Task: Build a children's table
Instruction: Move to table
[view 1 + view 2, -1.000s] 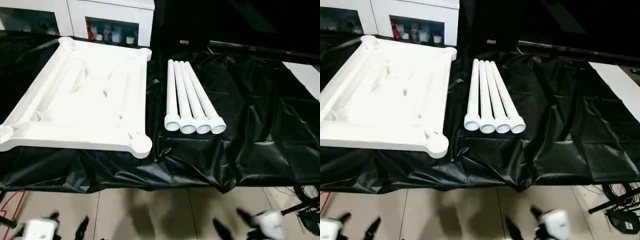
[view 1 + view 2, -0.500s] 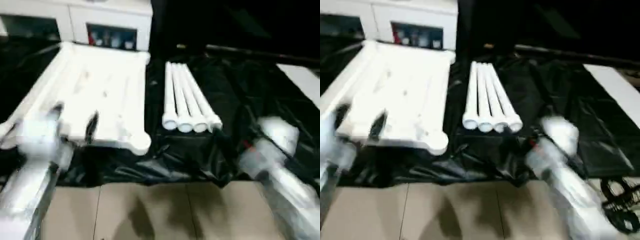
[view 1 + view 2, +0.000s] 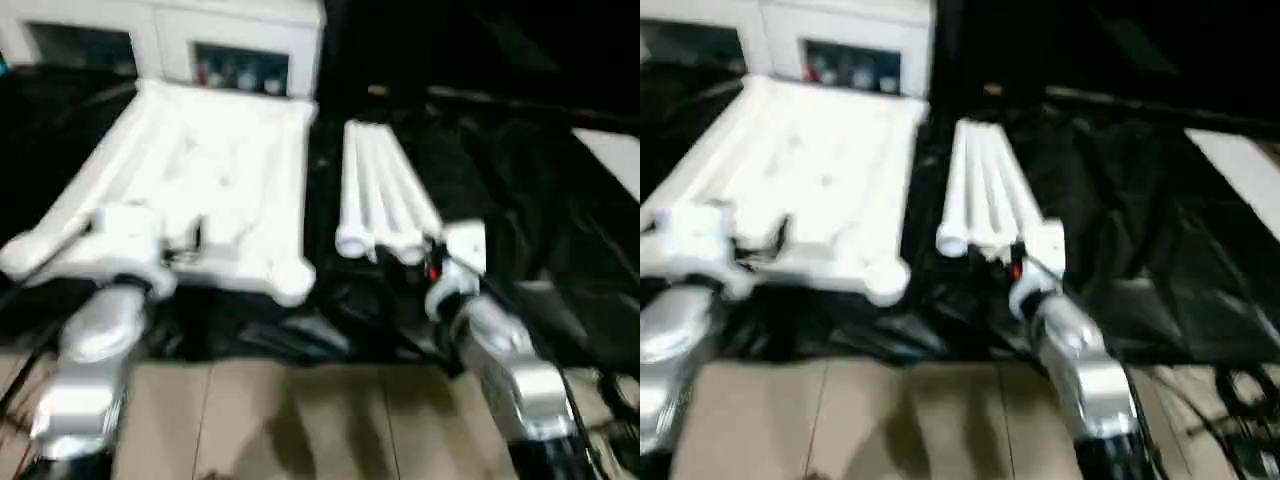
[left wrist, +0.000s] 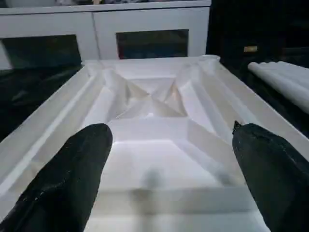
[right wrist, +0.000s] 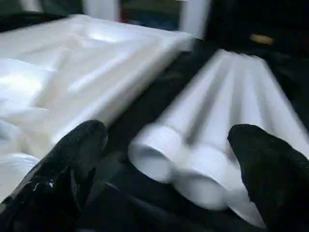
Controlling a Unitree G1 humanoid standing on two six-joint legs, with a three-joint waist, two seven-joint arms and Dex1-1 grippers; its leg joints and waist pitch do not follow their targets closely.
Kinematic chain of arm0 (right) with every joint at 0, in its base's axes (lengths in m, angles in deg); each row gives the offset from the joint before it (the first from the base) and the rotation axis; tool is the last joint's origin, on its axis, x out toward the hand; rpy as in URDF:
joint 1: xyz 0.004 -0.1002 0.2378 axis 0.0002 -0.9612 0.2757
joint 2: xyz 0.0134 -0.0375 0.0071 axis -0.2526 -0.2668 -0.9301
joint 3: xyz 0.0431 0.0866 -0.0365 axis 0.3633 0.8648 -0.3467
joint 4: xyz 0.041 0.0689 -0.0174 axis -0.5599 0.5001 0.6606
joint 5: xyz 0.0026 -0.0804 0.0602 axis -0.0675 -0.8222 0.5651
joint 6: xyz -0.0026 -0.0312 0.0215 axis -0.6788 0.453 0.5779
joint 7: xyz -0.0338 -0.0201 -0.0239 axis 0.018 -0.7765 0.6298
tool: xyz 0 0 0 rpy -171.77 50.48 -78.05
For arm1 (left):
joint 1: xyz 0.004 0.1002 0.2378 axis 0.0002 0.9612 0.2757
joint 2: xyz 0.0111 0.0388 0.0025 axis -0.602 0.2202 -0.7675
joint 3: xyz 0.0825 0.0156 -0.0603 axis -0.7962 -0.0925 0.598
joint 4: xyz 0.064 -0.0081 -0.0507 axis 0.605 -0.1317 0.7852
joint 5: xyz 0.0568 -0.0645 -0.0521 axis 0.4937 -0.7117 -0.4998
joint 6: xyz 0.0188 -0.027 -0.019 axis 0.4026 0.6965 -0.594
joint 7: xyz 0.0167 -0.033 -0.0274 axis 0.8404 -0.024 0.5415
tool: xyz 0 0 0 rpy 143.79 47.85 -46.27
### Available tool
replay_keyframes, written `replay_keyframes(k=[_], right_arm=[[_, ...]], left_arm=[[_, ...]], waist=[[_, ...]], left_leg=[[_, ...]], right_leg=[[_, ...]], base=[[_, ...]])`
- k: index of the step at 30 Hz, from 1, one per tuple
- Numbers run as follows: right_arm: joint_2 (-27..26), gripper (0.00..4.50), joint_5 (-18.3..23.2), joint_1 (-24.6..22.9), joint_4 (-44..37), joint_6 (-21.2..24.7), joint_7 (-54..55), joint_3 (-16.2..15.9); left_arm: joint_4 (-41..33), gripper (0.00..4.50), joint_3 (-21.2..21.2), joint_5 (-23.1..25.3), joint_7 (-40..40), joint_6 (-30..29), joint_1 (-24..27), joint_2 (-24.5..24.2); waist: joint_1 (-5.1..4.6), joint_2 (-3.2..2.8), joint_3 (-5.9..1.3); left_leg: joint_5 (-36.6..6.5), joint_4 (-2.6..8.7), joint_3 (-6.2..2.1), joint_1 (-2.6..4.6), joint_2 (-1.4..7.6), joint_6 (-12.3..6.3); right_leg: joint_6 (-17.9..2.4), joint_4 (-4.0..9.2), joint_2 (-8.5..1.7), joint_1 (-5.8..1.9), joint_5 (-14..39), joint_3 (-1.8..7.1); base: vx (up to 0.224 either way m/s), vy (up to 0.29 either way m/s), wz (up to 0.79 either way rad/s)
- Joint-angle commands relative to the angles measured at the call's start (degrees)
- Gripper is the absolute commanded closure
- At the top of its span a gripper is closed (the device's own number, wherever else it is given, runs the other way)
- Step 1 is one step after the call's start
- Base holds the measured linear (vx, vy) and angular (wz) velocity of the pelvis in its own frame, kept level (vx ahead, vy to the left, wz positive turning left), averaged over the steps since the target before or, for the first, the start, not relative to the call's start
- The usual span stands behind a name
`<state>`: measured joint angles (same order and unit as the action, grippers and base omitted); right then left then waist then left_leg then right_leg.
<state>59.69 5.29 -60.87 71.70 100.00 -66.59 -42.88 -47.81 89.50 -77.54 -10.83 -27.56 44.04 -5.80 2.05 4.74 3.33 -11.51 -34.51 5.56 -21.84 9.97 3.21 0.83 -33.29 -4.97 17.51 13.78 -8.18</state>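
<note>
The children's table lies in parts on a black sheet. Its white tabletop [image 3: 215, 170] rests upside down at the left, ribbed underside [image 4: 154, 96] up. Several white tube legs [image 3: 385, 190] lie side by side just to its right, open ends [image 5: 159, 154] toward me. My left gripper [image 3: 145, 230] hovers over the tabletop's near edge, fingers [image 4: 87, 159] open and holding nothing. My right gripper [image 3: 418, 262] sits just in front of the legs' near ends, and its fingers [image 5: 265, 164] are also open and holding nothing.
A white cabinet [image 3: 240, 45] with glass doors stands behind the tabletop. The crumpled black sheet [image 3: 520, 190] spreads to the right, with a white board [image 3: 612, 160] at its far right edge. Tan floor tiles [image 3: 300, 420] lie in front, and cables [image 3: 1240, 390] at lower right.
Both arms have risen from the bottom edge and reached forward, the left to the tabletop's near edge, the right to the legs' near ends. The table parts have not moved.
</note>
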Motion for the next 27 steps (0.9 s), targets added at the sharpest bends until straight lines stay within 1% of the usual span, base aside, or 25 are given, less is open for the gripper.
replay_keyframes(k=[1, 2, 3, 4, 6, 8, 9, 10, 11, 12, 13, 14, 15, 16, 17, 18, 19, 20, 21, 22, 23, 24, 25, 26, 27], right_arm=[[-1.1, 0.01, 0.3, 1.5, 1.0, -1.0, -0.8, -1.3], [-2.3, 0.01, 0.4, 1.8, 2.7, -2.0, -0.8, -1.3], [-2.7, 0.01, -0.1, 2.0, 3.6, -2.6, -0.5, -1.2], [-3.2, 0.01, 0.1, 2.2, 4.1, -3.1, -0.5, -0.8], [-3.8, 0.01, 0.4, 2.4, 5.5, -3.6, -0.4, 0.2], [-3.2, 0.01, 0.2, 2.7, 6.1, -1.6, 1.2, 1.7], [-3.9, 0.01, 2.7, 2.6, 5.7, 0.0, 1.1, 3.8], [-3.9, 0.01, 2.7, 2.6, 5.7, 0.0, 1.1, 3.8], [-3.9, 0.01, 2.7, 2.2, 6.0, -0.8, 1.5, 4.7], [-3.4, 0.01, 1.4, 1.6, 6.0, -1.2, 2.3, 4.3], [-3.4, 0.01, 0.8, 1.2, 5.8, -1.4, 2.6, 4.1], [-3.3, 0.01, 0.5, 0.8, 5.5, -1.6, 2.7, 4.0], [-3.5, 0.01, 0.9, 0.5, 4.9, -1.7, 2.7, 4.4], [-3.7, 0.01, 1.1, 0.0, 4.0, -1.7, 3.2, 4.9], [-3.8, 0.01, 1.2, -0.3, 3.3, -1.7, 3.5, 5.4], [-3.7, 0.01, 1.0, -0.5, 2.9, -1.8, 3.6, 5.5], [-3.5, 0.01, 0.7, -0.6, 2.7, -2.0, 3.8, 5.5], [-3.3, 0.01, 0.3, -0.7, 2.4, -1.6, 3.8, 5.8], [-3.2, 0.01, 0.1, -0.8, 2.3, -1.6, 3.8, 6.0], [-2.9, 0.01, -0.2, -0.8, 2.1, -1.6, 3.8, 6.1], [-2.6, 0.01, -0.1, -0.8, 2.0, -1.5, 3.5, 6.1], [-2.4, 0.01, 0.0, -0.7, 1.7, -1.3, 3.1, 5.9], [-2.1, 0.01, 0.1, -0.7, 1.6, -1.2, 2.7, 5.8], [-1.5, 0.01, 0.4, -0.4, 1.0, -0.6, 1.0, 5.1], [-1.0, 0.01, 0.6, -0.3, 0.5, 0.0, -0.3, 4.6]], left_arm=[[0.7, 0.03, 0.4, 0.1, 0.3, 0.1, -1.1, -0.6], [1.1, 0.03, 0.9, 0.5, 0.2, 0.1, -1.1, -1.2], [1.2, 0.03, 1.3, 0.8, -0.1, -0.1, -1.1, -1.3], [1.3, 0.03, 1.7, 0.6, 0.2, -0.2, -1.2, -1.5], [2.3, 0.03, 2.1, 0.6, 0.5, 0.7, -1.5, -1.5], [2.4, 0.03, 1.8, 1.3, -0.1, 0.3, -2.0, -1.2], [2.9, 0.03, 1.3, 0.5, 0.8, 0.0, -2.7, -1.0], [2.9, 0.03, 1.3, 0.5, 0.8, 0.0, -2.7, -1.0], [3.5, 0.03, 0.5, 0.8, 1.2, 0.4, -2.9, -1.1], [4.3, 0.03, 0.3, 1.0, 1.2, 0.6, -3.0, -1.1], [4.8, 0.03, 0.5, 0.9, 1.2, 0.8, -3.0, -1.0], [5.1, 0.03, 0.6, 0.8, 1.2, 1.0, -3.0, -0.9], [5.1, 0.03, 0.6, 0.7, 1.4, 1.0, -3.1, -0.6], [5.0, 0.03, 0.5, 0.8, 1.6, 1.1, -3.2, -0.4], [5.0, 0.03, 0.2, 0.8, 1.8, 1.3, -3.4, -0.1], [5.1, 0.03, 0.1, 0.7, 2.0, 1.5, -3.6, 0.1], [5.2, 0.03, 0.0, 0.5, 2.2, 1.6, -3.7, 0.3], [5.5, 0.03, -0.2, 0.5, 2.3, 2.0, -3.8, 0.4], [5.6, 0.03, -0.3, 0.5, 2.4, 2.1, -3.9, 0.5], [5.9, 0.03, -0.5, 0.4, 2.6, 2.2, -4.0, 0.6], [6.1, 0.03, -0.7, 0.4, 2.9, 2.5, -4.1, 0.6], [6.1, 0.03, -0.9, 0.3, 3.5, 2.9, -4.1, 0.6], [5.9, 0.03, -1.1, 0.0, 4.0, 2.8, -4.0, 0.6], [5.1, 0.03, -1.5, -1.0, 6.1, 3.2, -3.2, 0.6], [4.4, 0.03, -2.0, -1.4, 7.7, 3.1, -2.6, 0.3]], waist=[[-0.99, -1.64, -0.45], [-1.21, -1.50, -0.82], [-0.68, -1.89, -0.80], [-0.57, -1.48, -0.71], [0.05, -2.03, -1.55], [1.15, -1.54, -2.82], [2.24, -1.67, -3.86], [2.08, -1.43, -4.45], [1.24, -2.40, -5.07], [0.57, -2.23, -5.37], [-1.67, -2.10, -6.32], [-2.71, -1.39, -6.16], [-1.87, -0.69, -5.38], [-0.46, 1.08, -5.24], [3.15, 2.62, -3.45], [3.33, 2.13, -3.82], [3.40, 2.22, -4.41], [3.09, 1.11, -3.88], [2.90, 0.12, -3.90], [2.45, -2.94, -4.47], [1.24, -4.45, -4.07], [-1.62, -6.03, -4.66], [-1.70, -5.09, -5.38], [-0.96, -4.56, -5.48], [-1.06, -4.19, -5.63]], left_leg=[[-38.1, 3.62, 0.64, 6.95, 3.31, 1.04], [-41.5, 4.20, 0.50, 7.03, 3.51, 3.20], [-45.5, 5.76, 0.41, 7.87, 4.41, 4.71], [-45.3, 6.73, 0.37, 7.42, 4.47, 4.65], [-38.8, 6.64, 1.26, 6.31, 3.62, 3.76], [-25.1, 6.38, 2.67, 3.88, 2.59, 1.15], [-13.0, 5.93, 3.59, 4.32, 2.11, -1.34], [-9.5, 5.89, 3.31, 5.14, 2.06, -2.61], [-0.9, 5.75, 1.50, 6.96, 1.89, -6.63], [3.7, 5.32, 0.13, 9.11, 2.35, -10.12], [12.6, 3.75, -4.24, 15.79, 5.22, -20.12], [20.2, 3.90, -7.67, 17.50, 8.19, -30.14], [19.2, 2.92, -5.68, 13.55, 4.14, -29.36], [14.8, 0.28, -1.36, 7.08, -1.53, -23.32], [-5.7, -5.54, 1.23, -0.86, -6.00, -16.34], [-7.4, -8.06, 0.21, -1.93, -4.42, -12.71], [-6.6, -9.10, -0.25, -3.16, -3.57, -9.17], [1.0, -6.89, -0.59, -4.68, -2.25, -4.23], [3.7, -4.70, -0.86, -4.34, -0.92, -4.18], [10.0, 1.28, -1.11, -2.40, 0.55, -6.64], [9.4, 3.21, -1.61, 1.26, 1.00, -7.66], [0.1, 4.37, -8.79, 7.59, 4.83, -16.28], [-0.2, 3.31, -9.52, 9.24, 5.28, -19.69], [10.8, 1.49, -8.30, 9.14, 4.61, -23.07], [15.8, 1.51, -7.71, 8.74, 4.36, -22.99]], right_leg=[[-9.0, 7.03, -3.11, 1.62, 38.0, 0.93], [-8.0, 6.77, -2.42, 0.41, 38.1, 0.61], [-7.8, 5.65, -2.25, 0.12, 33.3, 1.18], [-7.9, 5.23, -2.37, -0.81, 30.7, 1.83], [-8.6, 5.73, -3.38, -2.71, 28.7, 3.02], [-8.5, 6.17, -3.46, -5.87, 24.2, 4.15], [-8.0, 5.45, -2.57, -6.28, 16.1, 4.28], [-7.8, 4.47, -1.77, -6.10, 10.9, 4.01], [-5.8, 2.05, 0.26, -5.00, 0.2, 3.14], [-4.1, 0.70, 0.89, -3.23, -2.7, 2.67], [-1.0, -3.46, 0.45, 4.18, -0.7, 2.36], [2.4, -6.39, -1.59, 8.32, 6.6, 4.06], [1.4, -3.92, -3.58, 6.79, 4.2, 6.66], [1.6, -0.75, -4.12, 0.23, 0.1, 8.85], [2.1, 4.47, -7.87, -7.25, 2.8, 16.30], [-1.6, 4.63, -9.97, -7.70, 2.8, 17.31], [-5.5, 3.55, -9.50, -8.93, -1.5, 16.77], [-12.0, 2.80, -7.43, -9.01, -15.9, 12.52], [-13.0, 3.15, -6.96, -8.39, -15.2, 10.70], [-10.4, 2.84, -2.61, -8.54, -8.6, 5.72], [-7.9, 1.98, 0.34, -6.60, -2.9, 2.93], [-3.2, -8.80, 4.47, 1.44, 11.6, 1.35], [-1.8, -9.40, 3.48, 2.89, 13.4, 1.95], [2.4, -10.79, 2.43, 6.27, 8.3, 3.27], [3.8, -10.98, 2.31, 6.79, 5.6, 3.32]], base=[[0.029, -0.023, 0.37], [0.061, -0.026, 0.09], [0.061, -0.026, 0.09], [0.078, -0.009, 0.02], [0.104, -0.005, -0.03], [0.125, 0.013, -0.05], [0.125, 0.020, -0.03], [0.164, 0.018, 0.04], [0.200, -0.004, 0.02], [0.200, -0.004, 0.02], [0.196, -0.038, -0.02], [0.142, -0.093, -0.23], [0.142, -0.093, -0.23], [0.026, -0.118, -0.33], [0.072, -0.008, 0.08], [0.072, -0.008, 0.08], [0.193, 0.038, 0.18], [0.191, 0.003, -0.03], [0.191, 0.003, -0.03], [0.192, 0.039, 0.01], [0.238, 0.048, -0.14], [0.238, 0.048, -0.14], [0.221, 0.032, -0.11], [0.156, 0.026, 0.00], [0.156, 0.026, 0.00]])
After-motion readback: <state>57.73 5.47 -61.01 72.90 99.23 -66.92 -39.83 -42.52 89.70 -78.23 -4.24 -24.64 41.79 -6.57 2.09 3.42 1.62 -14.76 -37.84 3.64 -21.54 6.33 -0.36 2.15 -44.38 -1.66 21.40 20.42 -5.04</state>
